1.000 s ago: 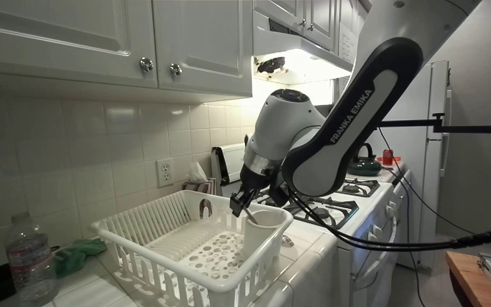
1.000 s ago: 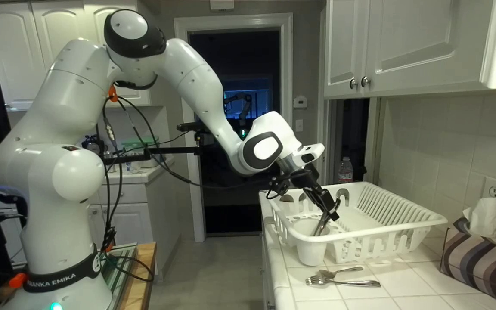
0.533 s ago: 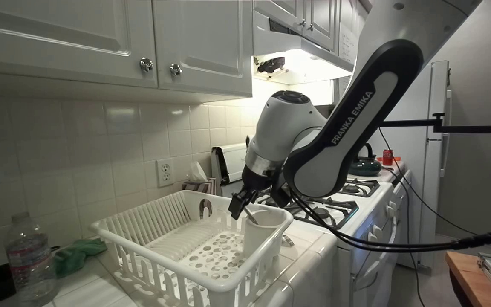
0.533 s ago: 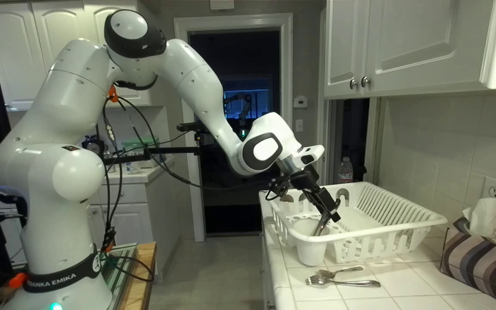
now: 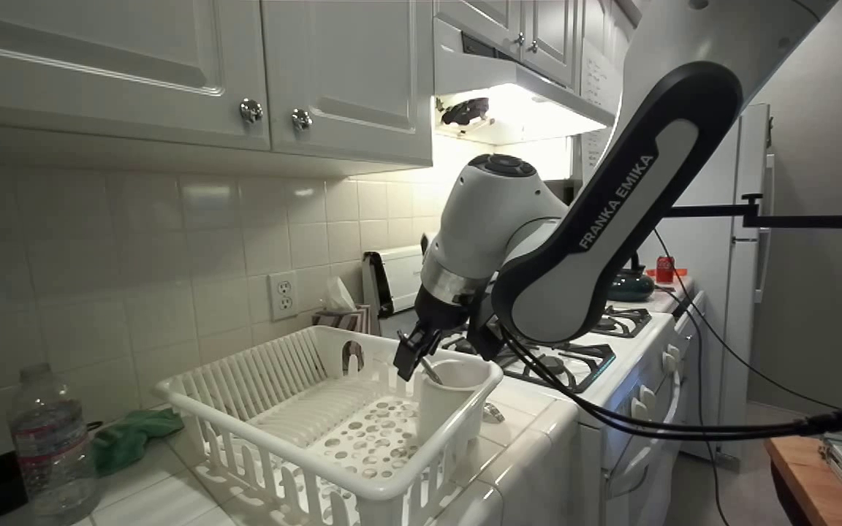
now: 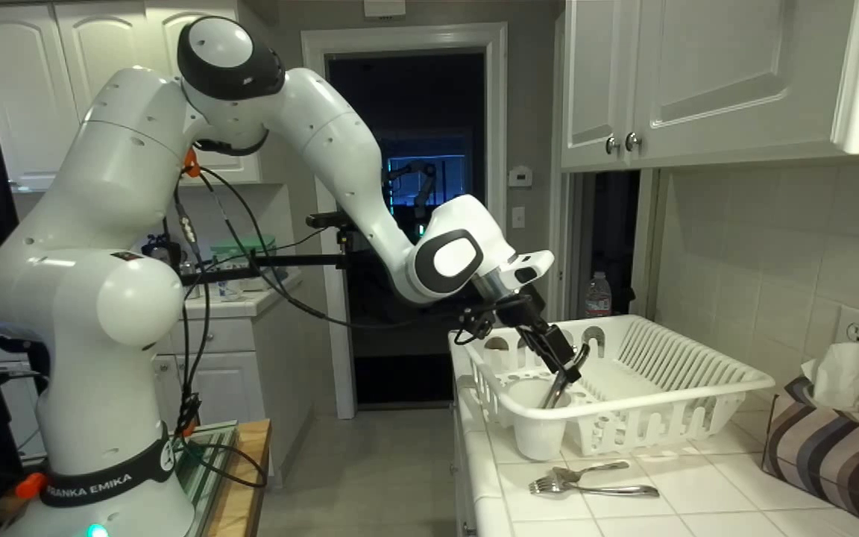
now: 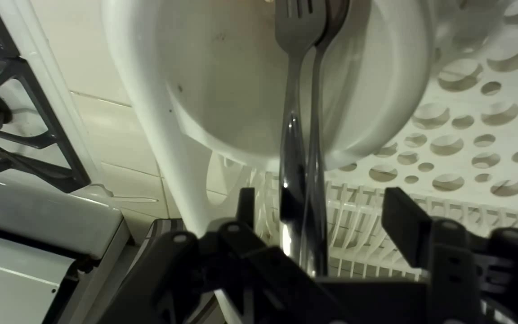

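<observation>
A fork (image 7: 292,112) and a second metal utensil (image 7: 316,112) lean side by side in a white cup (image 7: 241,90). The second utensil's head is partly cut off by the frame edge. The cup stands in a corner of the white dish rack and shows in both exterior views (image 5: 450,409) (image 6: 539,436). My gripper (image 7: 322,209) is open. The two handles run between its fingers, nearer the left finger in the wrist view, with gaps on both sides. In both exterior views the gripper (image 5: 406,356) (image 6: 565,364) is tilted down over the rack beside the cup.
The white dish rack (image 6: 668,403) stands on the tiled counter. Two metal utensils, one a fork (image 6: 616,491), lie on the counter before it. A tissue box (image 6: 832,447) stands near the wall. A stove (image 5: 560,365), a bottle (image 5: 52,446) and a green cloth (image 5: 132,438) are around the rack.
The gripper has shifted slightly, to the left in an exterior view, so the handles now stick out more past its fingers there. The cup, the utensils and the rack have not visibly moved.
</observation>
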`<state>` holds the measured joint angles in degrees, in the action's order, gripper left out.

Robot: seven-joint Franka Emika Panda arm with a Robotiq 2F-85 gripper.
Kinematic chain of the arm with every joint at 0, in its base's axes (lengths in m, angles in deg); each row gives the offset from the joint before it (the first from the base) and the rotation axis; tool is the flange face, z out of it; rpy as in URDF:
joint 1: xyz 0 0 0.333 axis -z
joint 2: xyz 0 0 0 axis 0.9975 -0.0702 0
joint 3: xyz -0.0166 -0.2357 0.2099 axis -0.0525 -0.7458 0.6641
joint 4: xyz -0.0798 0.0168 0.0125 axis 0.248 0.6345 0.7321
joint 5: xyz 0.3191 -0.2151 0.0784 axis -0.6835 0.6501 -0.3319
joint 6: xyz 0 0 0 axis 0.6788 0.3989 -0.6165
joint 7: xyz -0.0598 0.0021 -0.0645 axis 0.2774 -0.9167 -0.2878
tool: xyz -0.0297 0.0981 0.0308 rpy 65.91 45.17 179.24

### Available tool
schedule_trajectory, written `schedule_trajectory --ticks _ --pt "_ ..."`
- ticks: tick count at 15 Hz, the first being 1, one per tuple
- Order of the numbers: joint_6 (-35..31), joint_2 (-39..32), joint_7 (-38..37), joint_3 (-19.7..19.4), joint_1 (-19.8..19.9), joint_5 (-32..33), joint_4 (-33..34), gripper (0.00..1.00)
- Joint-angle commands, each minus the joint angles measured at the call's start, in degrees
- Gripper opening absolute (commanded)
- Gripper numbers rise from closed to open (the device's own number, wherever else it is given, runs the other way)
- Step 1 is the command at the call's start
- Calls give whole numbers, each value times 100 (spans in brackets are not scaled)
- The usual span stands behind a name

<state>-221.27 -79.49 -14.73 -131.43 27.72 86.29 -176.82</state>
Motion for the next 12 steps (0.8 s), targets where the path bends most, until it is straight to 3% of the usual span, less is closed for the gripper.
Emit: schedule_trajectory --ticks 1,3,8,12 --pt "-2 151 -102 -114 -176 147 -138 58" --pt "-4 112 -109 -116 -198 140 -115 39" --pt "-1 60 -112 -124 -204 136 -97 3" --pt "-16 94 -107 -243 -275 144 -111 0"
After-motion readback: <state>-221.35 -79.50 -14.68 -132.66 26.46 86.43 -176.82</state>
